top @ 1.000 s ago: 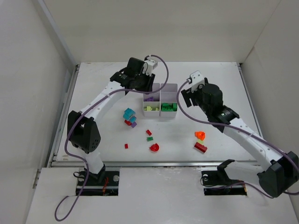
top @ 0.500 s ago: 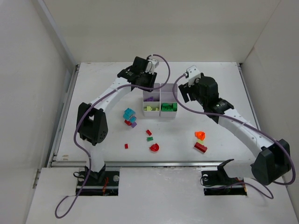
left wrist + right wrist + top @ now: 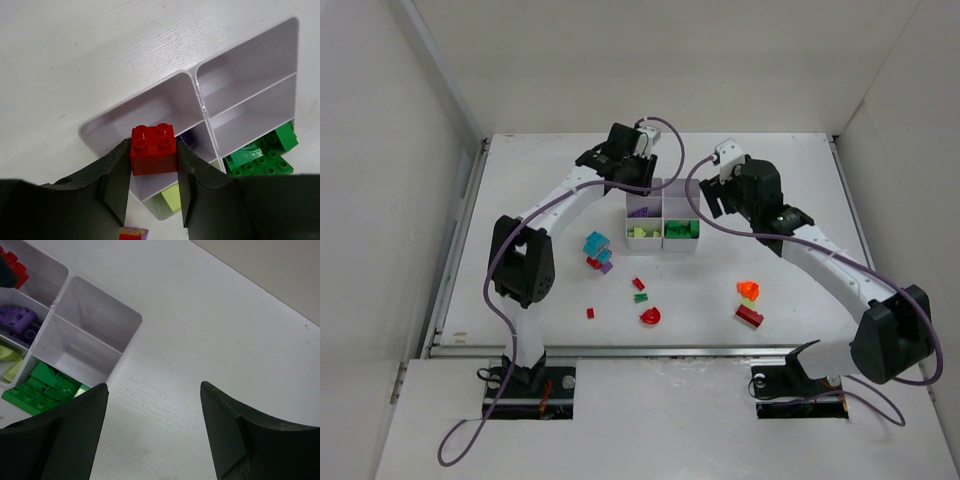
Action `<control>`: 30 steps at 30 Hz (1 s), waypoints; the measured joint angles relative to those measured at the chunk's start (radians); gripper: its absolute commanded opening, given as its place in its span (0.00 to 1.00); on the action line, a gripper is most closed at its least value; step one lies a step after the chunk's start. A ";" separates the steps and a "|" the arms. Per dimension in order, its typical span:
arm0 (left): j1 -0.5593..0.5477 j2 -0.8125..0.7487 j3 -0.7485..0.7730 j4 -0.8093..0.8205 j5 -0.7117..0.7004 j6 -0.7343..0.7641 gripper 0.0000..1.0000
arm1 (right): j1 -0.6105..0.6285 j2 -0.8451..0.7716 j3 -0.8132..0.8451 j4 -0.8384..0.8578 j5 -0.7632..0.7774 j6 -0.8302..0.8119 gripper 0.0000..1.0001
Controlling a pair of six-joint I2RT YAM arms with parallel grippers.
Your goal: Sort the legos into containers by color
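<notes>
The scene is lit brightly and evenly from above, and the white table [image 3: 790, 290] is rendered nearly washed out. Only faint, soft shadows are cast beneath the arms and beside the tray [image 3: 678, 190]. In the left wrist view the red brick [image 3: 152, 150] is shown sharp, a thin glare line is caught on the tray's middle wall, and the left fingers [image 3: 114, 182] are rendered dark and featureless. The right fingers [image 3: 60, 440] are likewise underexposed and soft-edged.
</notes>
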State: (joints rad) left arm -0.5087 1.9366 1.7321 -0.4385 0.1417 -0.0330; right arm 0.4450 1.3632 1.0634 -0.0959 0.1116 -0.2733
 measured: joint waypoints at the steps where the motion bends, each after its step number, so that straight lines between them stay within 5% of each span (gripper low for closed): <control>1: 0.000 0.008 0.000 0.001 0.000 -0.003 0.00 | 0.000 -0.001 0.000 0.000 0.000 0.000 0.80; 26: 0.000 0.025 0.000 0.031 -0.023 -0.018 0.00 | -0.001 -0.038 -0.002 0.000 0.005 0.004 0.80; 27: 0.000 0.025 0.000 0.031 -0.025 -0.019 0.04 | -0.001 -0.039 -0.004 0.000 0.005 0.004 0.80; 30: 0.000 0.025 0.000 0.031 -0.032 -0.021 0.37 | -0.001 -0.040 -0.012 0.000 0.005 0.004 0.80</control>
State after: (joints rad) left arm -0.5087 1.9617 1.7321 -0.4080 0.1101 -0.0540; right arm 0.4442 1.3235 1.0515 -0.0963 0.1162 -0.2695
